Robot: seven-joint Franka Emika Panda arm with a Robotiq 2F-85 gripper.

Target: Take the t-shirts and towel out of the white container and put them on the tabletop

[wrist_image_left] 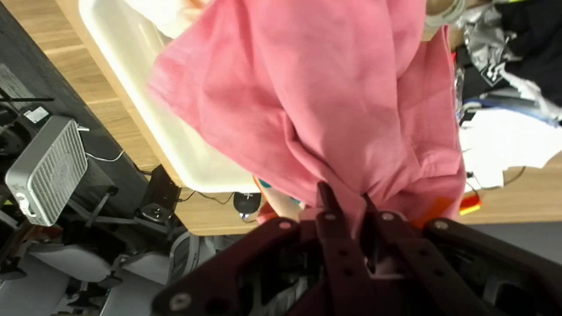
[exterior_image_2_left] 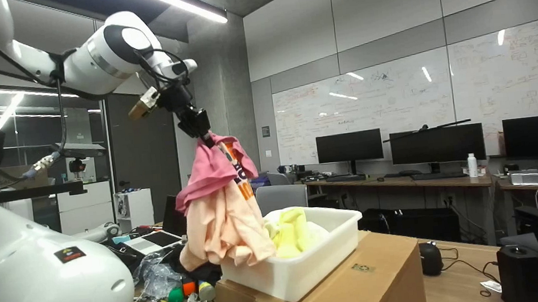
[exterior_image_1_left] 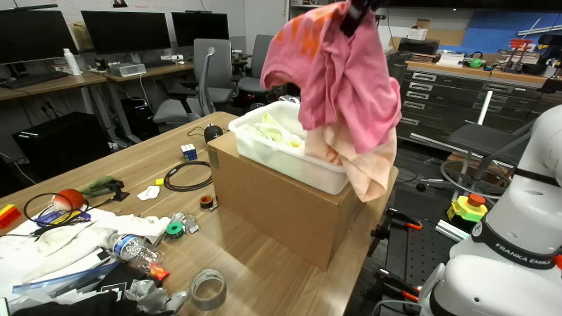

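Gripper (exterior_image_2_left: 207, 139): clenching a fold of the pink shirt (exterior_image_1_left: 336, 83), suspending it above the white tub (exterior_image_2_left: 324, 260).
Peach cloth (exterior_image_2_left: 222, 224): hanging beneath, crossing the tub's short rim nearest the robot arm (exterior_image_2_left: 104, 58), trailing past the end of the cardboard box (exterior_image_1_left: 274, 204).
Yellow cloth (exterior_image_2_left: 291, 232): lying inside the tub.
Tub: sitting on the box, one long wall running close along the box's edge.
Box: standing on the table (exterior_image_1_left: 272, 281), bare wood stretching from its long side to the tape roll (exterior_image_1_left: 210, 303) and plastic bottle (exterior_image_1_left: 129, 248); a slimmer strip running between its end and the table's edge.
In an exterior view, dark lettering (exterior_image_2_left: 238, 169) is showing on the cloth.
In an exterior view, a puzzle cube (exterior_image_1_left: 189, 152) is resting near a corner of the box.
In the wrist view, fingers (wrist_image_left: 330, 224) are pinching the fold, and wood is showing between the box's other long side and the table's edge.
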